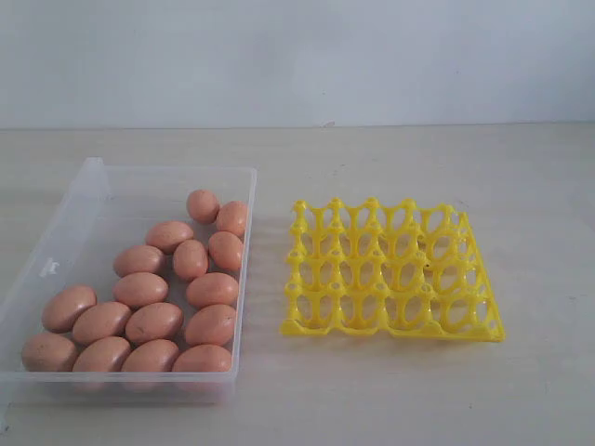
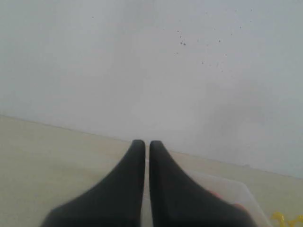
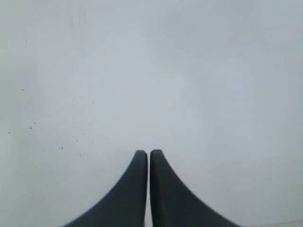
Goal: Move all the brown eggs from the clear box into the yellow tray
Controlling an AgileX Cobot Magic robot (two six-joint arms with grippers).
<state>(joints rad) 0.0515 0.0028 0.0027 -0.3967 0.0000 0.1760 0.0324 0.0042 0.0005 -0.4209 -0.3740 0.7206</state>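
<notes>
I am holding my left claw (image 2: pixel 147 142) and right claw (image 3: pixel 148 151) clenched. The brown eggs (image 1: pixel 153 321) are lying in the clear box (image 1: pixel 177 169), left of the yellow tray (image 1: pixel 390 327); the box's corner is probably showing beside my left claw.

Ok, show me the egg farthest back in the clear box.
The brown egg topping the cluster in the exterior view; all others lie nearer the camera.

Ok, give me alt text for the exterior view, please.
A clear box on the left holds about sixteen brown eggs, all lying loose on its floor. An empty yellow tray sits apart to its right on a pale table.
</notes>
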